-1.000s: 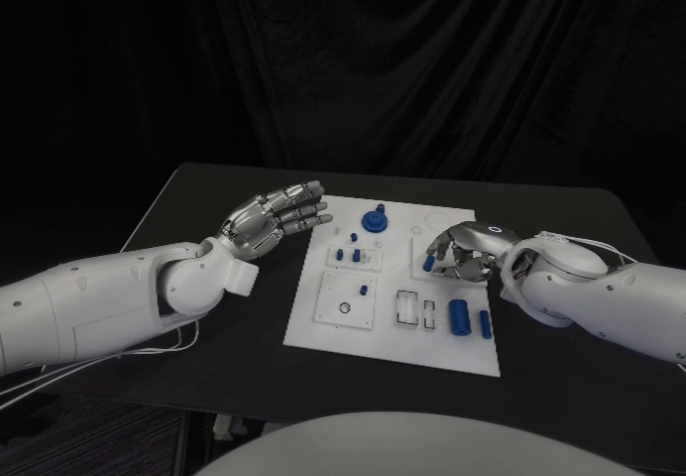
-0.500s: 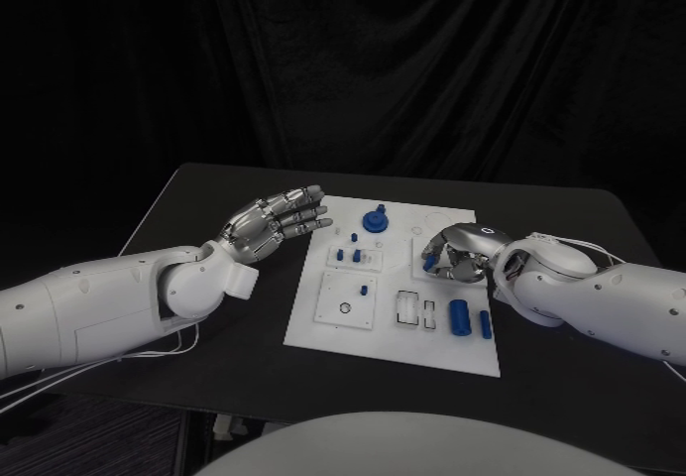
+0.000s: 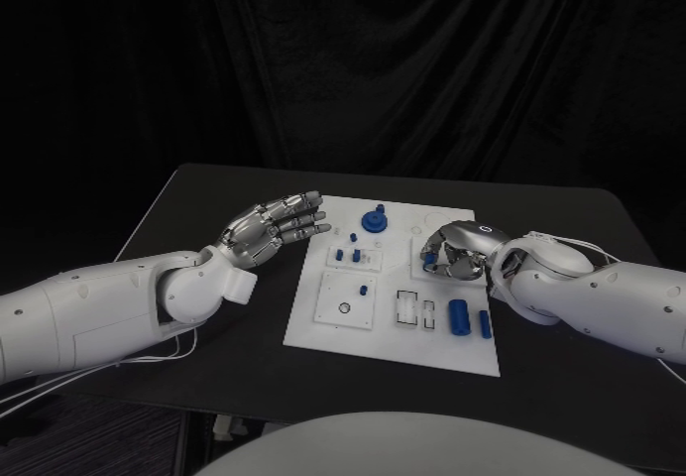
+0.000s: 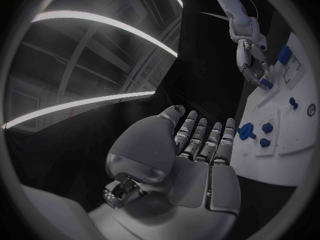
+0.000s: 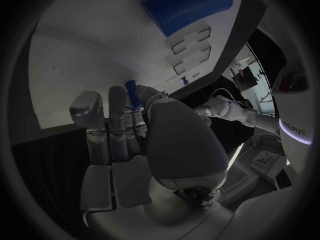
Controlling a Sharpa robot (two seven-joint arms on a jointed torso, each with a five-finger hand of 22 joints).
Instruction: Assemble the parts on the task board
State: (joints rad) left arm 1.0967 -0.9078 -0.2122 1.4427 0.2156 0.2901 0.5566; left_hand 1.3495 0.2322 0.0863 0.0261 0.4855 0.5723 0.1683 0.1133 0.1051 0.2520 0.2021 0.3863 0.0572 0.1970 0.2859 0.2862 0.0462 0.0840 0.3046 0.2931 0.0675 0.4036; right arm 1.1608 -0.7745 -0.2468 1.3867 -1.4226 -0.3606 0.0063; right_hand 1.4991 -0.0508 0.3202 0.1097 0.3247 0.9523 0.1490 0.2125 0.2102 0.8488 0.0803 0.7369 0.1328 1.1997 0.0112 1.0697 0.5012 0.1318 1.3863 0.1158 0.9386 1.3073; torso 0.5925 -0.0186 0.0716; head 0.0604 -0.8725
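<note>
Two hands are over the black worktop (image 3: 229,188) right now, one on each side of the white task board (image 3: 322,332) sitting at its centre. Left hand (image 3: 275,226) hangs off the board's nine o'clock edge, palm sideways, fingers straight and apart, gripping nothing; the left wrist view confirms that flat, empty palm (image 4: 193,160). Right hand (image 3: 455,251) is down over the board's three o'clock side, fingers curled in, and the right wrist view shows a small blue part (image 5: 131,88) pinched at its fingertips (image 5: 143,98), right against the white plate. On the board itself: a blue knobbed part (image 3: 376,217) stands up at twelve o'clock, a pair of short blue pegs (image 3: 346,255) sit just below it toward the centre, and one more tiny peg (image 3: 363,291) is beside a round ring mark (image 3: 345,308). Down at about four o'clock, a fat blue cylinder (image 3: 459,316) lies next to a slimmer blue piece (image 3: 485,323), just beside two rectangular slots (image 3: 416,310).
</note>
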